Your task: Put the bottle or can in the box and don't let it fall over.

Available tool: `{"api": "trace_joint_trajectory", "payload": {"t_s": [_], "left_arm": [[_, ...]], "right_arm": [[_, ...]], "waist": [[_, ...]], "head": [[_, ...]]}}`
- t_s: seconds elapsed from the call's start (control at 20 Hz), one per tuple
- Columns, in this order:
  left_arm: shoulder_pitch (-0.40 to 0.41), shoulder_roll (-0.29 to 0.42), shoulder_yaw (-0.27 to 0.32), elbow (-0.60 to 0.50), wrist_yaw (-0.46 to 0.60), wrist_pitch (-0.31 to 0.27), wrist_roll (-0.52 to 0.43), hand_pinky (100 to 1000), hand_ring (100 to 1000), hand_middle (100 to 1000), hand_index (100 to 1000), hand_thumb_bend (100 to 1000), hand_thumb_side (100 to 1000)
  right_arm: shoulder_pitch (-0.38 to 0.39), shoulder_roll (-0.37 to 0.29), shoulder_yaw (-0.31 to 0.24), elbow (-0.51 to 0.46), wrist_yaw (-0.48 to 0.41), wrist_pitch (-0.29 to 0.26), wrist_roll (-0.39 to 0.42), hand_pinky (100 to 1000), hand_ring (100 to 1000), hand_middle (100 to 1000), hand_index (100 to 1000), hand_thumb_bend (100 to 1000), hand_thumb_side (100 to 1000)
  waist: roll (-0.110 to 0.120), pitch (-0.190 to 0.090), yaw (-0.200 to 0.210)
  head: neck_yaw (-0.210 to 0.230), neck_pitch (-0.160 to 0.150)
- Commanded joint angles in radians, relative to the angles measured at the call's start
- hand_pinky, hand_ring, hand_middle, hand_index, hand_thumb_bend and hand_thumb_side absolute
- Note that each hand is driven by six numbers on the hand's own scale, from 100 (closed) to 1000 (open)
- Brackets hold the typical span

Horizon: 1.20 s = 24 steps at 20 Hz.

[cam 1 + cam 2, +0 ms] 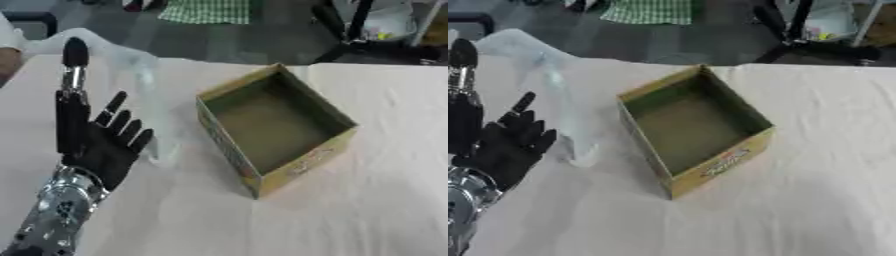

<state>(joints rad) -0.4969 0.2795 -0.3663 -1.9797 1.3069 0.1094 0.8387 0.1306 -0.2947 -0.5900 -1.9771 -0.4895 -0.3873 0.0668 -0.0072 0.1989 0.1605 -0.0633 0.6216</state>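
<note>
In the left eye view the left hand [105, 145] stands open beside the clear bottle [149, 100], so curl round it low; in the right eye view keep it upright over the empty box [697, 130].

L hand [502, 150] open beside clear bottle [566, 110]; box [695, 131] near.

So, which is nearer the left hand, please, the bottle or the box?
The bottle, the clear one right beside the fingers of the open left hand; the yellow box sits farther right, open-topped and empty.
</note>
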Motion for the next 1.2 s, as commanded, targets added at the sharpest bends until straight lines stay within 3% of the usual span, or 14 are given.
{"api": "trace_joint_trajectory", "payload": {"t_s": [0.05,1.2], "left_arm": [[-0.02,-0.001,0.008,-0.02,0.01,-0.002,0.011,100,100,100,958,913,424],[-0.069,0.009,0.04,-0.015,0.065,-0.013,0.01,100,100,100,1000,925,473]], "right_arm": [[-0.006,-0.021,-0.001,-0.023,-0.006,-0.002,0.003,837,904,1000,1000,100,652],[-0.008,-0.011,0.001,-0.023,-0.006,0.002,0.009,838,904,1000,1000,100,651]], "waist": [[-0.002,-0.008,-0.001],[-0.01,0.0,-0.005]], "head": [[0.003,-0.013],[0.012,-0.021]]}}
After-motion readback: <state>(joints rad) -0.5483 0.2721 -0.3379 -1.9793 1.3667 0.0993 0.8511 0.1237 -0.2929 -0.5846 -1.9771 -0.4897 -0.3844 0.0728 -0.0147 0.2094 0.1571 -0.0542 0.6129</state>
